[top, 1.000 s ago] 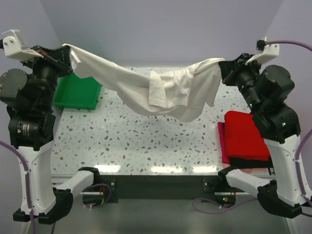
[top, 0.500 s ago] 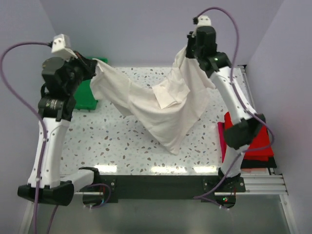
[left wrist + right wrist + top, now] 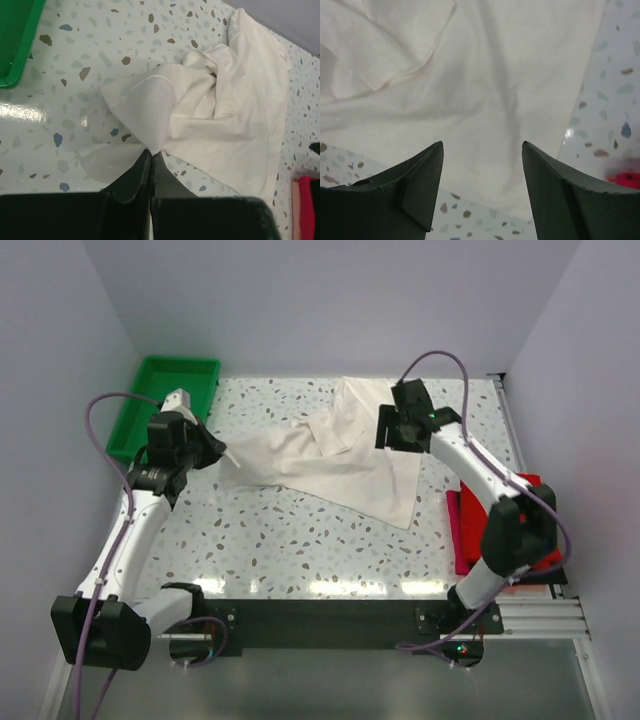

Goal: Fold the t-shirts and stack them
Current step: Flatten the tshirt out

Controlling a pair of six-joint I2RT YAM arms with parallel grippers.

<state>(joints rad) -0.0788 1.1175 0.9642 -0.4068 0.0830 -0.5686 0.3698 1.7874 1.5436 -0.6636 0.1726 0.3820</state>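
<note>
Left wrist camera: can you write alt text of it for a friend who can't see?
The dark left hand is shut on a corner of an off-white t-shirt that lies crumpled on a speckled table. A green tray shows at the top left, and a bit of red cloth at the bottom right edge.

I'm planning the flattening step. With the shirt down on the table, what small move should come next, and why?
Probably the right pincer should move to the shirt's free front right corner and pinch it while the left holds still: the off-white t-shirt lies bunched on the table, and the right pincer hangs open above it.
</note>
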